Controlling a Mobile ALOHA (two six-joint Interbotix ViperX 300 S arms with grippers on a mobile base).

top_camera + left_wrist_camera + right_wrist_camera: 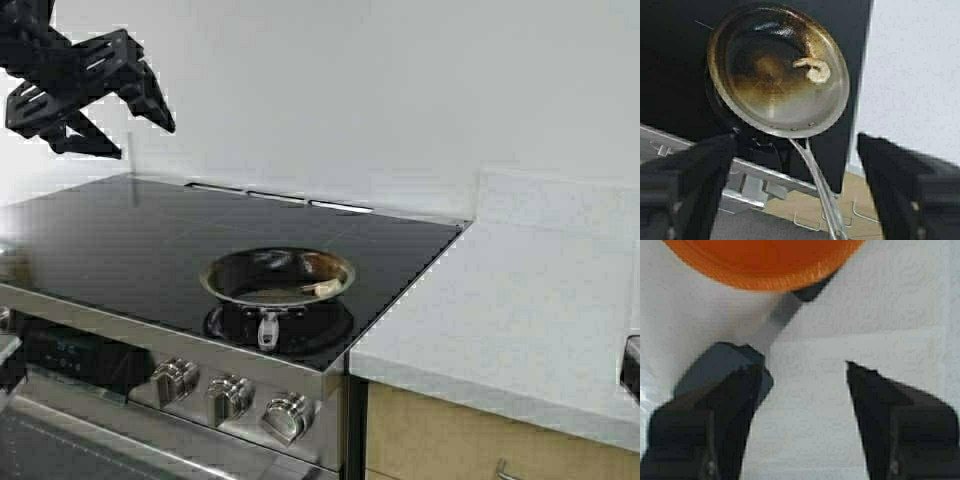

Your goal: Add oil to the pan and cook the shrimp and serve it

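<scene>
Left claw raised, fingers apart; pan with shrimp toward 5 o'clock, below. Right claw apart over table, beside dark spatula.

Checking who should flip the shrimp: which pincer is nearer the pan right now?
Left. The left pincer hangs open above the pan, looking down on the shrimp. The right pincer is open over the counter beside an orange bowl.

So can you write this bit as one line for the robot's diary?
pan on stove | shrimp in pan | left gripper open, raised | right gripper open, near orange bowl
</scene>
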